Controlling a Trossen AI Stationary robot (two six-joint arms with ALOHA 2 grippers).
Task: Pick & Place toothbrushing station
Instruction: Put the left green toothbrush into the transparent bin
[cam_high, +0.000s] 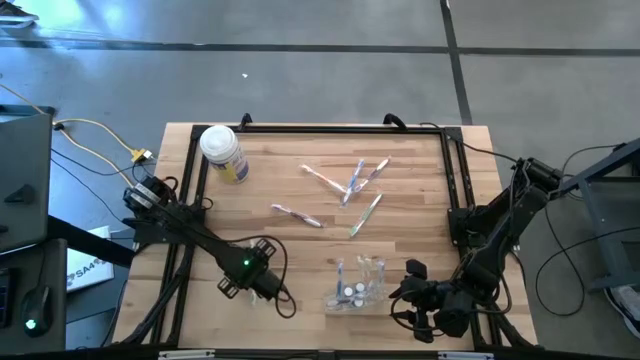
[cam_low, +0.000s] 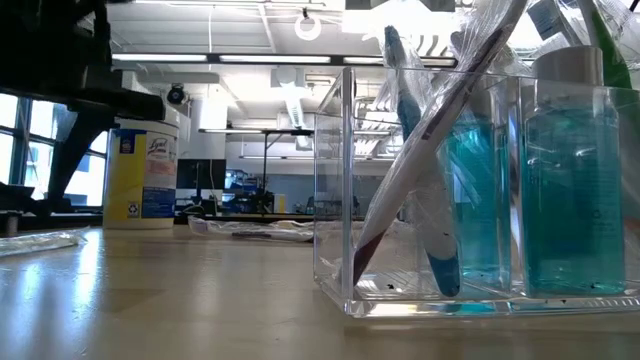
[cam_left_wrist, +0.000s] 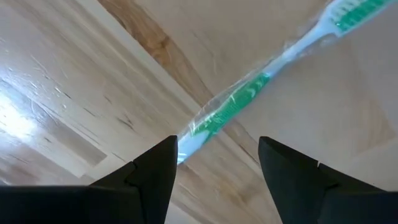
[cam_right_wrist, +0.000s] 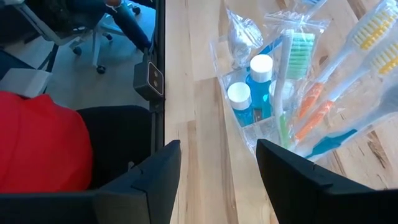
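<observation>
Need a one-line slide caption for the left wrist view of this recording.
Left claw, open, hovers over the wooden table, a wrapped green-and-white toothbrush lying just ahead of its fingers.

In the left wrist view, the wrapped green toothbrush (cam_left_wrist: 249, 93) is cut off by the picture's edge at its head, and its handle end is hidden behind a claw finger (cam_left_wrist: 155, 174). In the low view, the clear holder (cam_low: 470, 190) is cropped at the right edge. The loose toothbrushes (cam_high: 350, 190) on the table (cam_high: 300, 240) are large enough for some of their colours to be told.
</observation>
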